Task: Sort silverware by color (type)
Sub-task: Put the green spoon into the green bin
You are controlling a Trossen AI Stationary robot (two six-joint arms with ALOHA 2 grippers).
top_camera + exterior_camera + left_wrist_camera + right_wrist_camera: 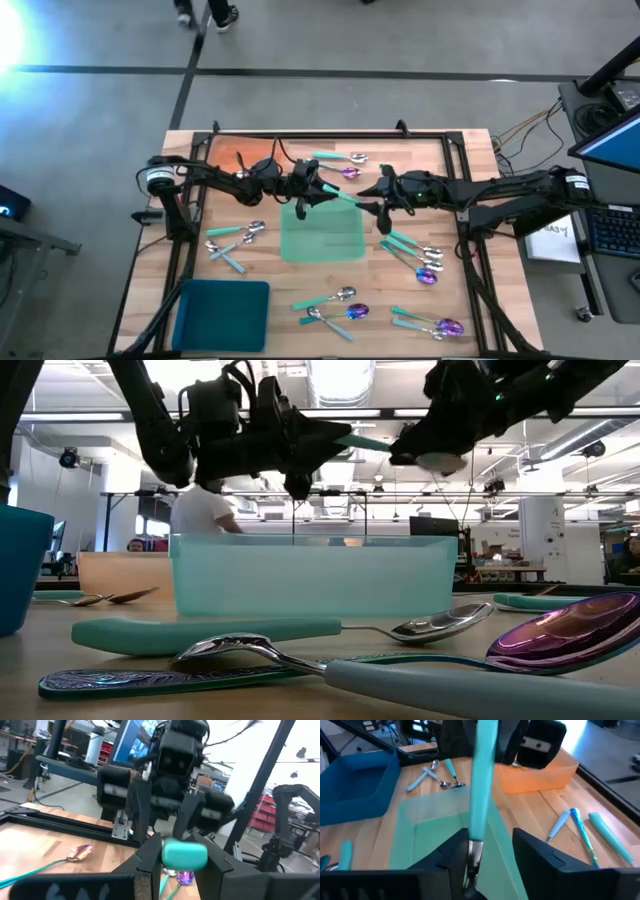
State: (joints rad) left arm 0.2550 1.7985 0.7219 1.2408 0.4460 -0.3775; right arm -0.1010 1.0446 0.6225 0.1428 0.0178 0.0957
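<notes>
A teal-handled spoon [347, 197] hangs level in the air above the far edge of the green tray [322, 240], spanning the gap between both grippers. My left gripper [322, 192] comes from the table's left and is shut on the handle's end [184, 856]. My right gripper [375, 197] faces it from the right. It is open, with the spoon's silver neck [473, 851] between its fingers. The bowl is hidden behind those fingers. The other silverware lies in loose groups on the table [235, 240] [415, 255] [335, 305]. My left gripper pinches the free end of the teal handle [184, 856] between its two fingers, coming level from the table's left, along the spoon. The spoon is lifted clear and lies roughly level. My right gripper touches the spoon only where the silver neck [473, 851] lies against the inner side of one finger [457, 851]. The other finger [530, 851] stands apart from it.
An orange tray [228, 158] sits at the far left under the left arm and a dark teal tray [222, 315] at the near left. More spoons lie by the far edge [340, 158] and the near right [430, 322]. A person shows in the room behind.
</notes>
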